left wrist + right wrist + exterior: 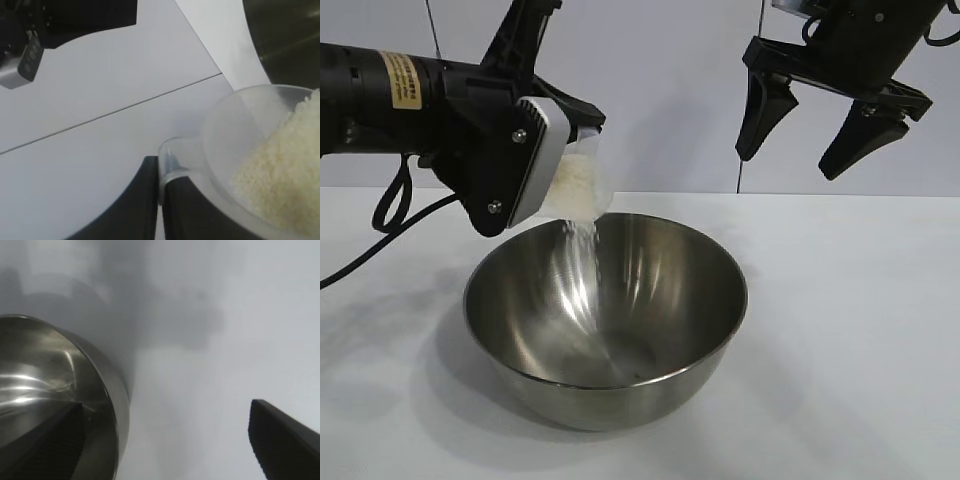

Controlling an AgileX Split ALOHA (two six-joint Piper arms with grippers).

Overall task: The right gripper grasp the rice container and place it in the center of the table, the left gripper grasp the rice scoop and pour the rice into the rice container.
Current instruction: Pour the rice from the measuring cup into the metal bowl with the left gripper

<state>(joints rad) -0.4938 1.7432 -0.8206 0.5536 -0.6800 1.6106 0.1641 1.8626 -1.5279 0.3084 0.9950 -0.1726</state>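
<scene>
From where I sit, the steel bowl (pixel 606 320) stands upright on the white table (pixel 860 330), roughly at the middle of the outside view and a little toward six o'clock. My left gripper (pixel 582 128) reaches in from nine o'clock, above the bowl's rim at about eleven o'clock, and its fingers are pinched tight on the tab handle of the small clear plastic scoop (pixel 582 185). The scoop is tipped mouth-down toward the bowl, and a thin stream of white rice (pixel 582 245) runs from its lip down onto the inner wall of the bowl. In the left wrist view the two black fingers (pixel 145 200) meet on the tab of the scoop (pixel 220 135), with the rice (pixel 280 175) heaped against the scoop's low side and the bowl's rim (pixel 285 35) just beyond. My right gripper (pixel 820 135) hangs at one o'clock, above and clear of the bowl, its two pointed fingers spread wide and holding nothing. The right wrist view shows the bowl's outer wall (pixel 107 390) next to one finger (pixel 45 445), the other finger (pixel 285 440) over bare table (pixel 210 365).
</scene>
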